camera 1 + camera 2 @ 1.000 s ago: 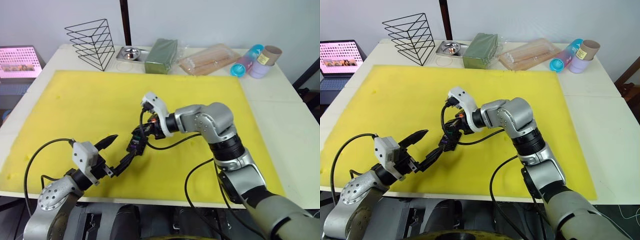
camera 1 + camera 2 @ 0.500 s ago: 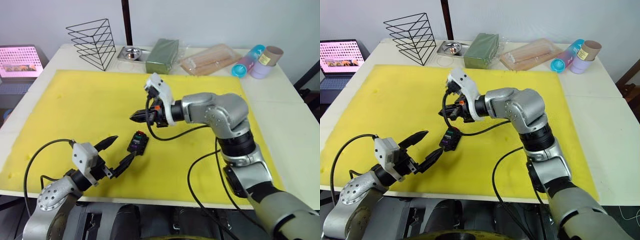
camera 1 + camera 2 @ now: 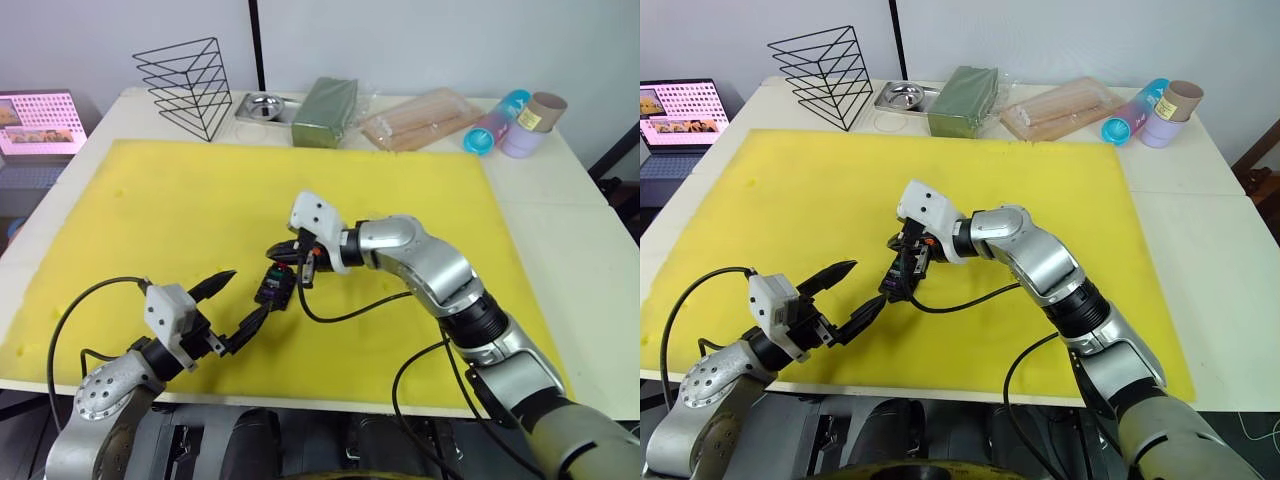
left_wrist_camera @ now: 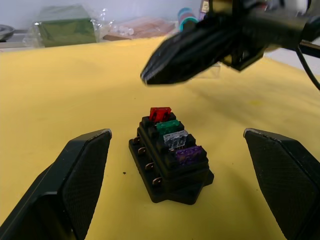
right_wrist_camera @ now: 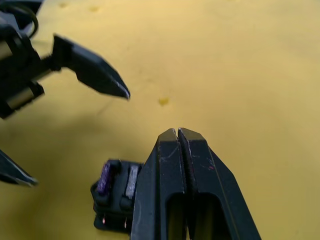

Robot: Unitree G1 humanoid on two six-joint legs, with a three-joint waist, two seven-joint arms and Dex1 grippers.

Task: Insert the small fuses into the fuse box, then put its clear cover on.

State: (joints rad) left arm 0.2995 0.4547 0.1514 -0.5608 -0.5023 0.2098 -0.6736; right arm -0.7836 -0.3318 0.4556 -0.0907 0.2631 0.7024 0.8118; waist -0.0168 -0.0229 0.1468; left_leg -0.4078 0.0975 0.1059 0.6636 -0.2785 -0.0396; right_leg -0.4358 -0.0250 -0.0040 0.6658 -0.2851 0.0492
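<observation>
Fuse box point(image 4: 170, 160) holds four fuses; left end effector point(image 4: 180, 165) spread, right end effector point(image 5: 178, 134) closed empty.

Readable text: none on any thing in these views.
Laptop screen point(image 3: 680, 115): it shows rows of small marks and pictures, but they are too small to read.
Cardboard tube point(image 3: 1180, 100): it has a yellow label, and the print on it cannot be read.
Fuse box point(image 4: 170, 157): no number or brand can be seen on its black body.
Small fuses point(image 4: 170, 134): the tops are red, green, clear and purple, and no rating number can be read on them.
Green packet point(image 3: 962, 100): no legible print on it.
</observation>
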